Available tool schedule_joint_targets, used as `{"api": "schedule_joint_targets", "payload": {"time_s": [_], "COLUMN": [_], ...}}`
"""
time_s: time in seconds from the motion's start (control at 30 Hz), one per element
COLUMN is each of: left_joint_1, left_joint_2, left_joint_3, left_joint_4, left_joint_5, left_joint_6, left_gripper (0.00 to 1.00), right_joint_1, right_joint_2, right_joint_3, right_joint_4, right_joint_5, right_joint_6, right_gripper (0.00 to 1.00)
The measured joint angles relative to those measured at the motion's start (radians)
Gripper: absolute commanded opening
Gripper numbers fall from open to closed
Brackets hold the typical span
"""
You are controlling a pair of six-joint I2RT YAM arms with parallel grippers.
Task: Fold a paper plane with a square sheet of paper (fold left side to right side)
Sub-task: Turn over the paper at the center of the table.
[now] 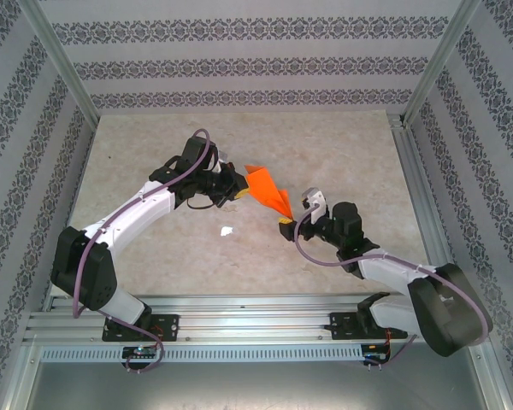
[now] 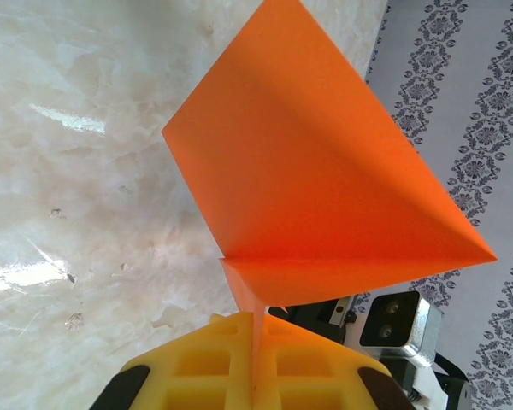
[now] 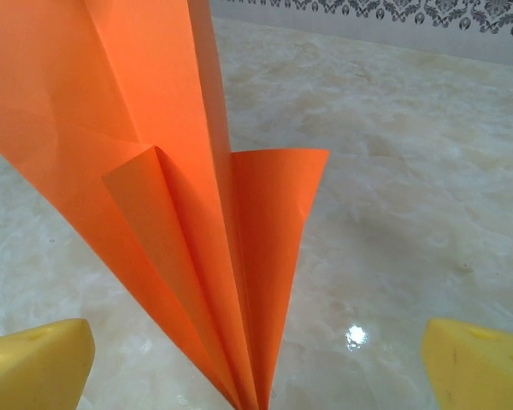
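The bright orange paper plane (image 1: 268,190) is a creased pointed wedge held well above the marble table (image 1: 342,154). My left gripper (image 1: 238,190) is shut on its lower centre flap; in the left wrist view the yellow fingers (image 2: 214,367) press together on the paper plane (image 2: 325,171). My right gripper (image 1: 285,225) is open at the plane's narrow tip. In the right wrist view the folded layers of the plane (image 3: 197,213) taper down between the two wide-apart yellow fingertips (image 3: 34,367), touching neither.
A small white scrap (image 1: 227,231) lies on the table near the front centre. Patterned walls (image 1: 256,60) enclose the table on three sides. An aluminium rail (image 1: 239,320) runs along the near edge. The right arm's wrist camera (image 2: 393,329) sits close behind the plane.
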Motion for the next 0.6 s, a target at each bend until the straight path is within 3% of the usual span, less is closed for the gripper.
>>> {"api": "schedule_joint_targets", "payload": {"time_s": [0.4, 0.6], "left_joint_1": [0.0, 0.0], "left_joint_2": [0.0, -0.002], "left_joint_3": [0.002, 0.002], "left_joint_4": [0.0, -0.001], "left_joint_5": [0.004, 0.004], "left_joint_6": [0.0, 0.0], "left_gripper": [0.0, 0.0], "right_joint_1": [0.061, 0.061], "right_joint_2": [0.149, 0.177], "right_joint_3": [0.033, 0.085], "right_joint_4": [0.103, 0.124], "right_joint_5": [-0.008, -0.013], "right_joint_6": [-0.115, -0.135], "right_gripper": [0.97, 0.8]}}
